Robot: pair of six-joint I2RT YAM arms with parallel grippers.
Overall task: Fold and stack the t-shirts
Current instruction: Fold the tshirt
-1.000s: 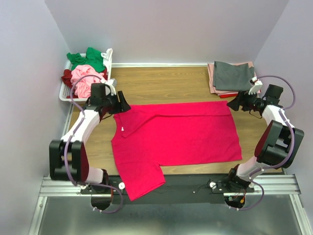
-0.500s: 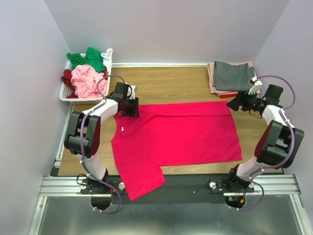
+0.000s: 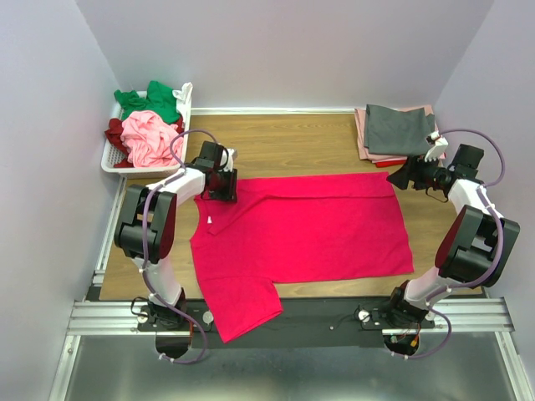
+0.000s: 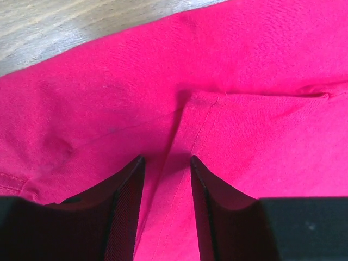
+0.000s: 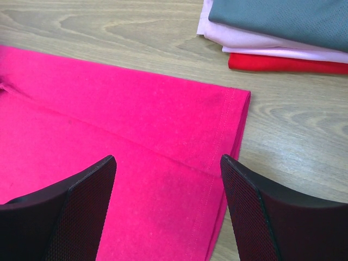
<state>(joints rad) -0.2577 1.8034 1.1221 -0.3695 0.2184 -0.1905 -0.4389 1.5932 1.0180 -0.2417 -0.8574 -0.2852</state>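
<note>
Crimson-pink t-shirt point(image 3: 309, 225): lies spread flat across the middle of the counter point(image 3: 284, 146), neck toward the counter's left, hem toward its right, near sleeve reaching past the counter's near edge. Marking: one small white label point(image 3: 209, 220) at the neck, too small to read.

Left arm: folded sharply at the elbow over the counter's left side, wrist pointing down at the shirt's far shoulder. Left pincer point(image 4: 164, 159): fingers point(image 4: 128, 190) partly apart, pressed onto the cloth with a raised crease between them; whether they clamp it cannot be told.

Right arm: rises along the counter's right edge, wrist turned inward. Right pincer point(image 5: 167, 159): fingers spread wide, nothing between them, over the shirt's far hem corner.

Folded stack, counter's far-right corner: grey tee point(image 3: 399, 129) on top, pale pink tee point(image 5: 244, 41) under it, red tee point(image 5: 283, 62) lowest.

White basket point(image 3: 110, 163), counter's far-left corner: green tee point(image 3: 155, 100), light pink tee point(image 3: 146, 138) and maroon tee point(image 3: 114, 132), all crumpled.
</note>
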